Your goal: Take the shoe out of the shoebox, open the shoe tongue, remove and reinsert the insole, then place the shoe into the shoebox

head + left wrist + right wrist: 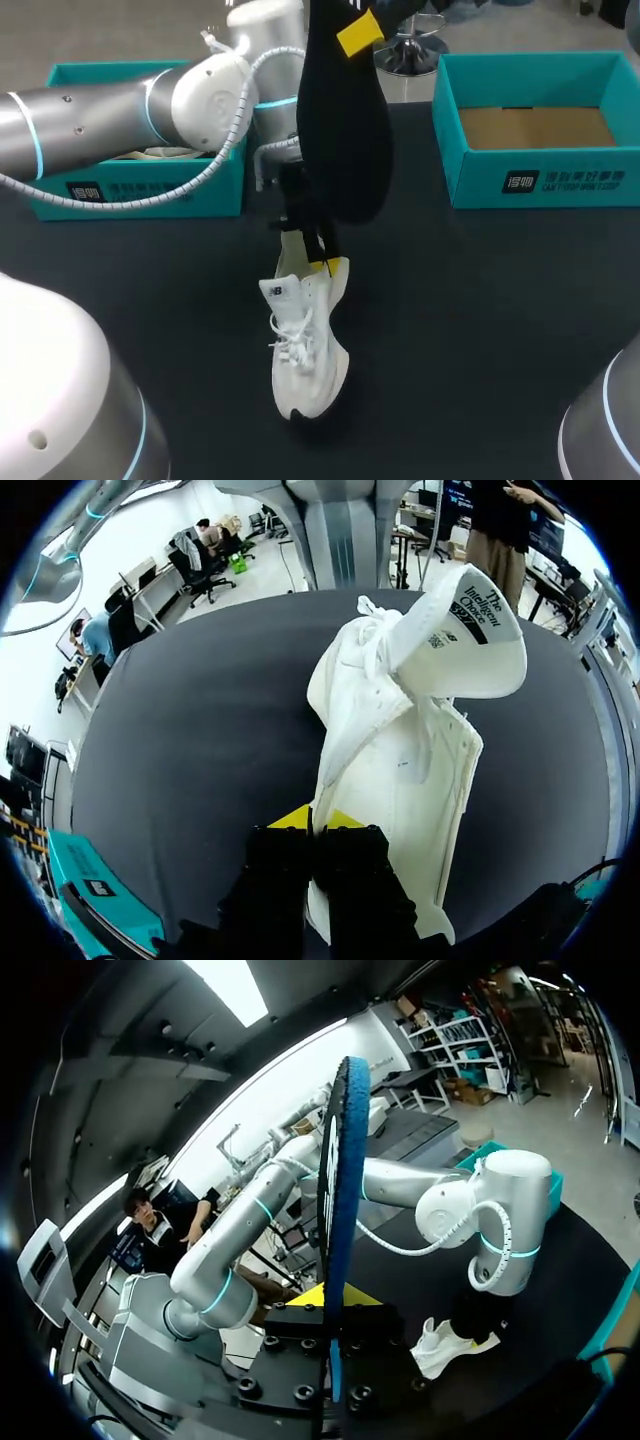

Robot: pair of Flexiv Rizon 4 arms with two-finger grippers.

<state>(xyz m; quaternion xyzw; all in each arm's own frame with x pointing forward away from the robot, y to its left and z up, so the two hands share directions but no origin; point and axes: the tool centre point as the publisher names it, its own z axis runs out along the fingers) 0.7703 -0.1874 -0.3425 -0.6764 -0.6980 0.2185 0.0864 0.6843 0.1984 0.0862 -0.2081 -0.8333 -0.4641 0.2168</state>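
Pinching the heel rim of the white shoe (303, 350), L gripper (315, 818) is closed on it. Shoe lies mid-worktop, toe twd near edge, tongue flipped up. R gripper (332, 1298) clamps the black insole (345, 130) upright, high over the far middle. L shoebox (140, 192) and R shoebox (545, 182) sit at the far corners.

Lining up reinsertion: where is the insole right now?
Head view: the insole is held up in the right end effector, above the middle of the table, just over the heel of the white shoe that the left end effector grips.
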